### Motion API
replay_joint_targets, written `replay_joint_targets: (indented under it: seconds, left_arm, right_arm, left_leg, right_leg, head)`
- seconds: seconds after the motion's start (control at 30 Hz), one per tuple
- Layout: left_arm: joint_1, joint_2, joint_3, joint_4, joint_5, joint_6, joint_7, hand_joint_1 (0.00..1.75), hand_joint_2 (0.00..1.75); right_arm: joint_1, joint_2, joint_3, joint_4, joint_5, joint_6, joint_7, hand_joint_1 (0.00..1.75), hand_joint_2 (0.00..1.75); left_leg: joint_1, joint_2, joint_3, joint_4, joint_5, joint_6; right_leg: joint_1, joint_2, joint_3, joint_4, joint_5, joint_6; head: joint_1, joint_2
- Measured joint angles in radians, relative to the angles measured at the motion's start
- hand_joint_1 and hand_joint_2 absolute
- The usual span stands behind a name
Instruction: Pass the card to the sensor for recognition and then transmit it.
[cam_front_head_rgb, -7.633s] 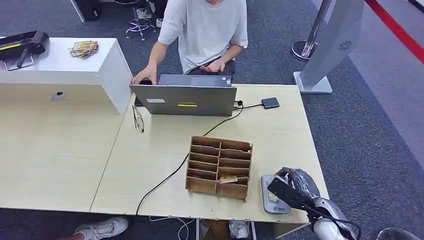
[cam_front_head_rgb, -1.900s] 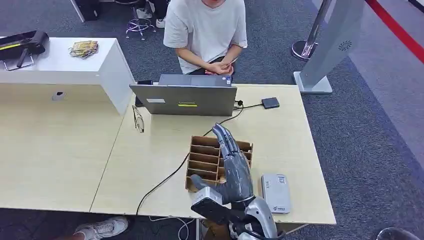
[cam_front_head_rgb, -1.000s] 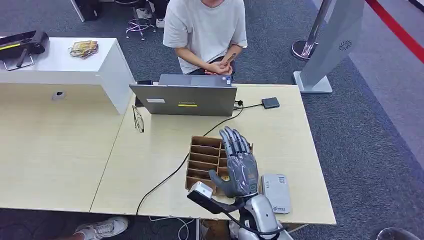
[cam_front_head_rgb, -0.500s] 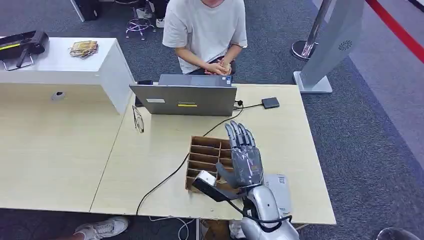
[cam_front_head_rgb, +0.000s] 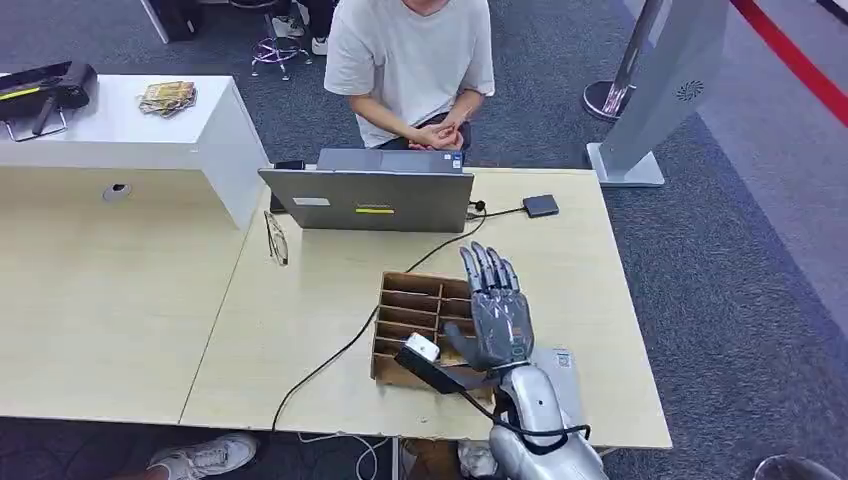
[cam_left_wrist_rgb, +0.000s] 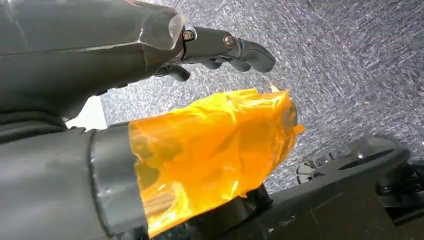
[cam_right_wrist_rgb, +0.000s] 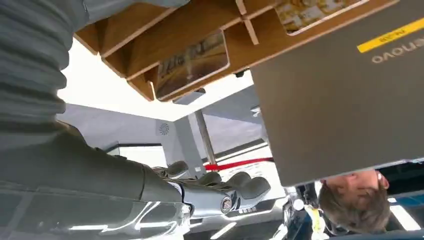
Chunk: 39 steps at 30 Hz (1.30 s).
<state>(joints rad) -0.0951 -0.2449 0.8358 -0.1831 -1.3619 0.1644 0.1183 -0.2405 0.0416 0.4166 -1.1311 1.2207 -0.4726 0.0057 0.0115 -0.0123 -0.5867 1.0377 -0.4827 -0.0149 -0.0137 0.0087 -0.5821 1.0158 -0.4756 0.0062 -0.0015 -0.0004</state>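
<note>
The right hand (cam_front_head_rgb: 497, 318) is raised over the right-hand column of the wooden card rack (cam_front_head_rgb: 415, 318), fingers spread and straight, holding nothing. Bare tabletop (cam_front_head_rgb: 570, 265) lies right of and behind the rack; one grey card sensor (cam_front_head_rgb: 565, 362) sits just right of the rack by the front edge. Two cards (cam_right_wrist_rgb: 190, 62) stand in rack slots, one laptop (cam_front_head_rgb: 367, 198) behind; the left hand (cam_left_wrist_rgb: 220, 47) hangs with fingers open, empty.

Right robot hand (cam_front_head_rgb: 495, 312) raised, fingers straight and spread, empty
</note>
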Motion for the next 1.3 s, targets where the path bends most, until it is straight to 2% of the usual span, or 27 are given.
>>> replay_joint_targets:
  seconds: [0.5, 0.6, 0.67, 0.8, 0.87, 1.1, 1.13, 1.3]
  left_arm:
    - [-0.001, 0.0, -0.008, 0.0, -0.002, -0.005, 0.0, 0.0, 0.0]
    - [-0.001, 0.0, -0.008, 0.0, -0.003, -0.006, 0.0, 0.0, 0.0]
    - [-0.001, 0.0, -0.008, 0.0, -0.003, -0.006, 0.0, 0.0, 0.0]
    - [-0.001, 0.0, -0.008, 0.0, -0.003, -0.006, 0.0, 0.0, 0.0]
    - [-0.001, 0.0, -0.008, 0.0, -0.003, -0.006, 0.0, 0.0, 0.0]
    - [-0.001, 0.0, -0.009, 0.0, -0.003, -0.006, 0.0, 0.0, 0.0]
    - [-0.001, 0.0, -0.009, 0.0, -0.002, -0.006, 0.0, 0.0, 0.0]
    - [-0.001, 0.0, -0.009, 0.0, -0.002, -0.006, 0.0, 0.0, 0.0]
  right_arm:
    - [-0.011, 0.0, -0.041, 0.041, 0.015, 0.0, 0.01, 0.02, 1.75]
    - [-0.011, 0.0, -0.045, 0.041, 0.011, 0.001, 0.007, 0.24, 1.75]
    - [-0.011, 0.001, -0.047, 0.041, 0.007, 0.003, 0.0, 0.28, 1.75]
    - [-0.011, 0.002, -0.05, 0.042, -0.004, 0.004, -0.015, 0.52, 1.75]
    - [-0.012, 0.002, -0.054, 0.042, -0.006, 0.006, -0.016, 0.82, 1.75]
    - [-0.013, 0.004, -0.061, 0.042, -0.017, 0.014, -0.027, 0.77, 1.75]
    - [-0.014, 0.005, -0.061, 0.042, -0.018, 0.014, -0.027, 0.84, 1.75]
    - [-0.015, 0.007, -0.063, 0.042, -0.019, 0.014, -0.027, 0.94, 1.75]
  left_leg:
    - [0.0, 0.0, 0.0, 0.0, 0.0, 0.0]
    - [0.0, 0.0, 0.0, 0.0, 0.0, 0.0]
    - [0.0, 0.0, 0.0, 0.0, 0.0, 0.0]
    - [0.0, 0.0, 0.0, 0.0, 0.0, 0.0]
    - [0.0, 0.0, 0.0, 0.0, 0.0, 0.0]
    - [0.0, 0.0, 0.0, 0.0, 0.0, 0.0]
    - [0.0, 0.0, 0.0, 0.0, 0.0, 0.0]
    - [0.0, 0.0, 0.0, 0.0, 0.0, 0.0]
  right_leg:
    - [0.0, 0.0, 0.0, 0.0, 0.0, 0.0]
    - [0.0, 0.0, 0.0, 0.0, 0.0, 0.0]
    - [0.0, 0.0, 0.0, 0.0, 0.0, 0.0]
    - [0.0, 0.0, 0.0, 0.0, 0.0, 0.0]
    - [0.0, 0.0, 0.0, 0.0, 0.0, 0.0]
    - [0.0, 0.0, 0.0, 0.0, 0.0, 0.0]
    - [0.0, 0.0, 0.0, 0.0, 0.0, 0.0]
    - [0.0, 0.0, 0.0, 0.0, 0.0, 0.0]
  head:
    - [0.0, 0.0]
    - [0.0, 0.0]
    - [0.0, 0.0]
    - [0.0, 0.0]
    - [0.0, 0.0]
    - [0.0, 0.0]
    - [0.0, 0.0]
    - [0.0, 0.0]
